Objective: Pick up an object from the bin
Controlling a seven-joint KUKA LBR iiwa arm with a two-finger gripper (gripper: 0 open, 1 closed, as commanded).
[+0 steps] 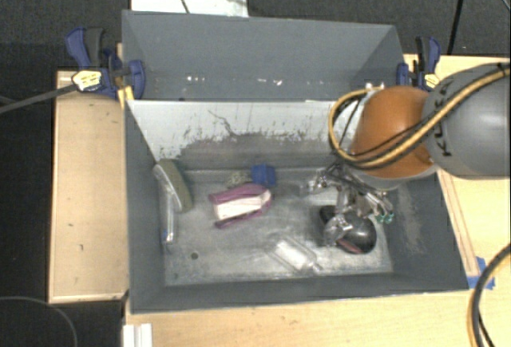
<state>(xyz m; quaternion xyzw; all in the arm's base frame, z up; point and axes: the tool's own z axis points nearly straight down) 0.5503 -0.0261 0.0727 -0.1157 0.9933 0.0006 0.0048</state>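
So the arm's fingers (346,216) are down in the right front part of the bin (263,66), right above a dark rounded lump (359,238) that pokes out just below and in front of them. Honestly can't tell if they're apart or together. A purple and white packet (239,205) and a clear plastic bit (292,254) lie further left.

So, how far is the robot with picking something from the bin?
Done: the gripper is low in the bin, at the view's right, over a dark rounded object. In hand: the grasp itself; the object lies on the floor, unlifted. Left: raising it out.
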